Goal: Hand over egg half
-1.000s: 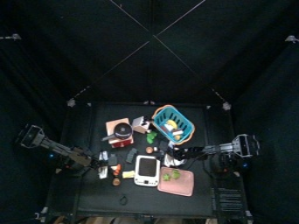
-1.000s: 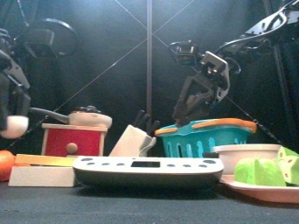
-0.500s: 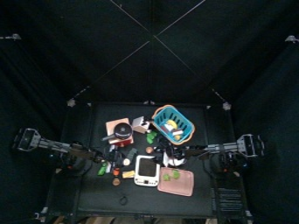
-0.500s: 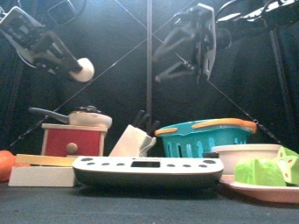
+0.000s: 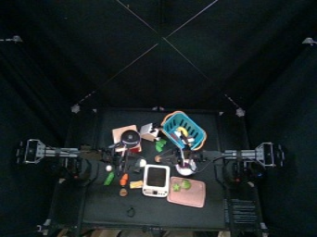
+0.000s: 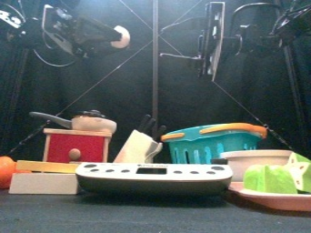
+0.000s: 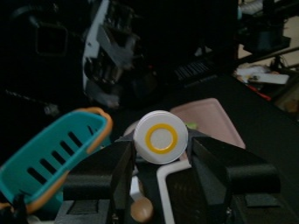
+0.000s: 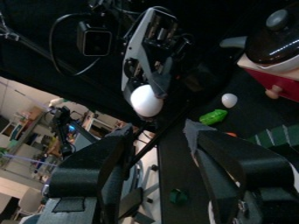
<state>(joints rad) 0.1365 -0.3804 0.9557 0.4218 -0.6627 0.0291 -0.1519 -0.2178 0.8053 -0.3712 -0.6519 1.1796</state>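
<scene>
Below me on the table (image 6: 145, 211) I see a white kitchen scale (image 6: 153, 178) at the front edge, wide and low. Behind it to the left stands a red box with a dark-lidded, long-handled pan on top. A white knife block (image 6: 137, 146) leans just beside the box, dark handles sticking up. To its right sits a teal basket (image 6: 216, 143) with an orange rim. A pink plate (image 6: 275, 197) with green pieces (image 6: 275, 177) lies at the front right, a white bowl (image 6: 252, 160) behind it. At far left I see something orange (image 6: 6, 168) beside a yellow and white block (image 6: 44, 178).
</scene>
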